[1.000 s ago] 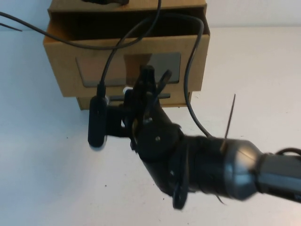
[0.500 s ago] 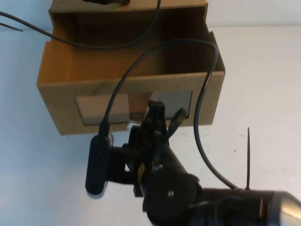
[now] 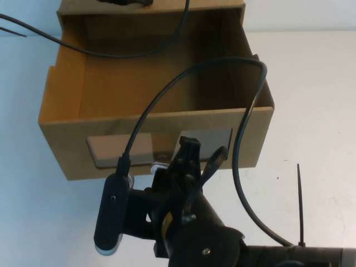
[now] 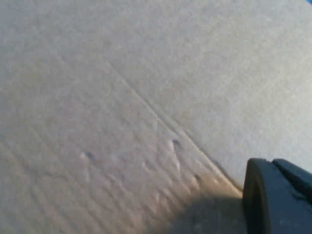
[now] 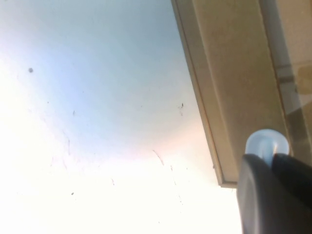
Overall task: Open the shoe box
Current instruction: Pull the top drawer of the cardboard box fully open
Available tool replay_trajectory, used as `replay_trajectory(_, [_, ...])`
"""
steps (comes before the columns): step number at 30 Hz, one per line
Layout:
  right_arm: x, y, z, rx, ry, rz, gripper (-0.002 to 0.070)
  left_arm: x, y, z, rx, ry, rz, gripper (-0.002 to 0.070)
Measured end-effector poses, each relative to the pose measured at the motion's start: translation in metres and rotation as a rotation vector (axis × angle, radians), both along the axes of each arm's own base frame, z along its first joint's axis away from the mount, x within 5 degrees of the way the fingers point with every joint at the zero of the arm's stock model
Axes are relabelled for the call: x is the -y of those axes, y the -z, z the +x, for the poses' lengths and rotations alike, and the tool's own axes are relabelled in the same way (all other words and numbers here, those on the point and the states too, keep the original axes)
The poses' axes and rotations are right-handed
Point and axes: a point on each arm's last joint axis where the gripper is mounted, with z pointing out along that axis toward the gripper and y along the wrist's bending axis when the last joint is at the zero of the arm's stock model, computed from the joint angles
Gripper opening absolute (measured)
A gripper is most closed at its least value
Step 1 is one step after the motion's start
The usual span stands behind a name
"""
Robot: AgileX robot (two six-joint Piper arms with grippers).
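Left pincer (image 4: 276,191): rests on top of the sleeve, at the far edge of the high view. Its wrist view shows only bare cardboard close up. Whether it is open or closed cannot be told.
Sleeve (image 3: 150,6): outer shell of the shoe box, at the far side of the desk (image 3: 311,83).
Drawer (image 3: 61,146): the task's own part. It stands well out of the sleeve toward the robot, and the bare cardboard inside is exposed from above.
Window (image 3: 119,149): pale panel set in the drawer front.
Knob (image 5: 266,144): small clear pull on the drawer front, low and near the middle.
Right pincer (image 5: 271,165): closed tight on the knob, at the near face of the drawer.
Step in hand: pulling the drawer out; the box appears nearly or fully open.
Next move: judged to be either a short final pull or release of the knob. Any pull should run straight back along the desk, with the sleeve held down, so the drawer does not skew or leave the sleeve.
Writing: no brand, label or text is legible on the cardboard or the window.
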Motion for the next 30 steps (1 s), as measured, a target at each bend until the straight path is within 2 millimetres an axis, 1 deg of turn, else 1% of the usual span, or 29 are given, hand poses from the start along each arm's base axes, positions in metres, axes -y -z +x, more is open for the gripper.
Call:
replay_trajectory(2, [0.000, 0.000, 0.000, -0.003, 0.002, 0.001, 0.0011, 0.000, 0.000, 0.000, 0.000, 0.000, 0.000, -0.0005])
replay_trajectory(4, [0.000, 0.001, 0.000, -0.007, 0.003, 0.002, 0.0032, 0.000, 0.000, 0.000, 0.000, 0.000, 0.000, -0.0005])
replay_trajectory(7, [0.001, 0.002, -0.001, -0.019, 0.007, 0.002, 0.0102, 0.000, 0.000, 0.000, -0.003, 0.000, 0.000, -0.0005])
replay_trajectory(11, [0.002, 0.004, -0.002, -0.044, 0.027, 0.005, 0.0223, 0.000, 0.000, 0.000, -0.008, 0.001, 0.000, -0.0005])
replay_trajectory(13, [0.002, 0.005, -0.004, -0.066, 0.039, 0.008, 0.0254, 0.000, 0.000, 0.000, -0.008, 0.001, 0.000, -0.0006])
replay_trajectory(15, [0.003, 0.004, -0.008, -0.082, 0.046, 0.014, 0.0267, 0.000, 0.000, -0.001, -0.009, 0.003, -0.006, -0.0006])
replay_trajectory(18, [0.004, -0.003, -0.022, -0.093, 0.037, 0.029, 0.0272, 0.001, -0.005, -0.003, -0.006, 0.014, -0.007, -0.0005])
replay_trajectory(22, [0.009, -0.020, -0.044, -0.089, 0.015, 0.060, 0.0253, 0.000, -0.017, -0.009, -0.010, 0.042, 0.013, -0.0005])
replay_trajectory(24, [0.016, -0.031, -0.052, -0.083, 0.022, 0.078, 0.0228, -0.001, -0.026, -0.012, -0.002, 0.049, 0.016, -0.0005])
replay_trajectory(26, [0.027, -0.043, -0.056, -0.074, 0.051, 0.093, 0.0193, -0.002, -0.041, -0.017, 0.031, 0.049, 0.003, -0.0005])
replay_trajectory(30, [0.050, -0.069, -0.055, -0.055, 0.132, 0.141, 0.0109, -0.005, -0.070, -0.027, 0.109, 0.030, -0.034, -0.0005])
